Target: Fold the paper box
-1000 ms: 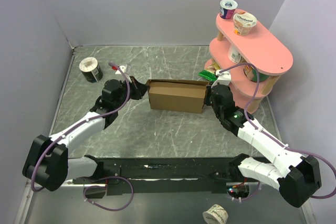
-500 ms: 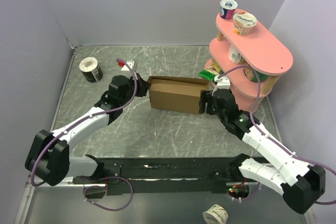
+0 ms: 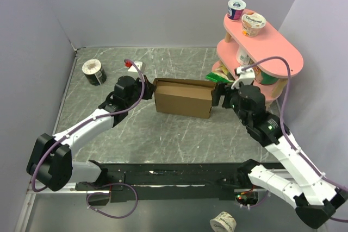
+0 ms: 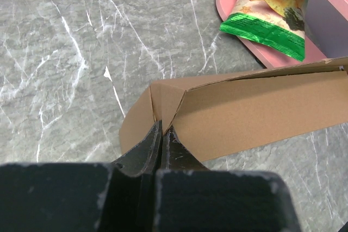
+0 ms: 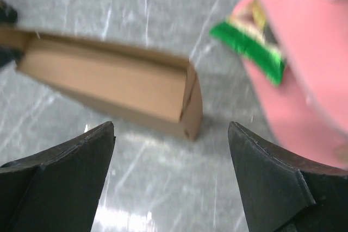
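The paper box (image 3: 182,97) is a long, shallow brown cardboard tray, open on top, lying across the middle of the table. My left gripper (image 3: 148,87) is shut, its tips (image 4: 162,129) pressed against the creased left end wall of the paper box (image 4: 255,110). My right gripper (image 3: 218,95) hovers beside the right end, open wide. In the right wrist view its fingers (image 5: 81,156) spread on either side of the gripper's middle (image 5: 171,126), with only table between them. The paper box (image 5: 109,80) lies beyond the fingertips, untouched by them.
A pink three-tier shelf (image 3: 272,55) stands at the right rear with two yogurt cups (image 3: 236,9) on top and a green snack bag (image 3: 216,77) on its lower tier, close to the box's right end. A black-and-white cup (image 3: 93,71) sits far left.
My right gripper opened from shut, let go of the box's right end and drew back from it. The left arm shifted slightly toward the rear, still against the left end.
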Action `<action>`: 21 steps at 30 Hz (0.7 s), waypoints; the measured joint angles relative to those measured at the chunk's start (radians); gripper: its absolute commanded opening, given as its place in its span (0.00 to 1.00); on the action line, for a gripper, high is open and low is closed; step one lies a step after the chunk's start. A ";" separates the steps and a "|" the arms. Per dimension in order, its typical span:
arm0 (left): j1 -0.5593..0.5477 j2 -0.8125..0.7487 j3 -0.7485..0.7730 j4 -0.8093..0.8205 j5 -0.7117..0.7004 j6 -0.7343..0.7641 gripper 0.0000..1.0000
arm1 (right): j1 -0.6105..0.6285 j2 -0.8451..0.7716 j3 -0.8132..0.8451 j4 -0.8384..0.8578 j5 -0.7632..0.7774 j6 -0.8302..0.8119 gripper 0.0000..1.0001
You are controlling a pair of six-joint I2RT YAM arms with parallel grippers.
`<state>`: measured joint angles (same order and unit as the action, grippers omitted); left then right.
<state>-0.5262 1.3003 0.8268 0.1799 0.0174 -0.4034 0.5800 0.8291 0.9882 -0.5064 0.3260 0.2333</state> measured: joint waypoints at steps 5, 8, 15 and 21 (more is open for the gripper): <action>-0.006 -0.001 -0.002 0.002 -0.008 0.004 0.01 | -0.032 0.155 0.078 0.126 0.002 -0.065 0.91; -0.010 -0.001 -0.003 0.006 -0.015 0.007 0.01 | -0.050 0.282 0.127 0.190 -0.006 -0.092 0.91; -0.017 0.000 -0.005 0.010 -0.030 0.010 0.01 | -0.061 0.436 0.151 0.290 0.000 -0.128 0.89; -0.021 0.000 -0.005 0.012 -0.039 0.009 0.01 | -0.062 0.421 0.060 0.367 -0.009 -0.078 0.86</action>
<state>-0.5472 1.3006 0.8223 0.1921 -0.0212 -0.3943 0.5179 1.2499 1.0481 -0.1398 0.3168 0.1555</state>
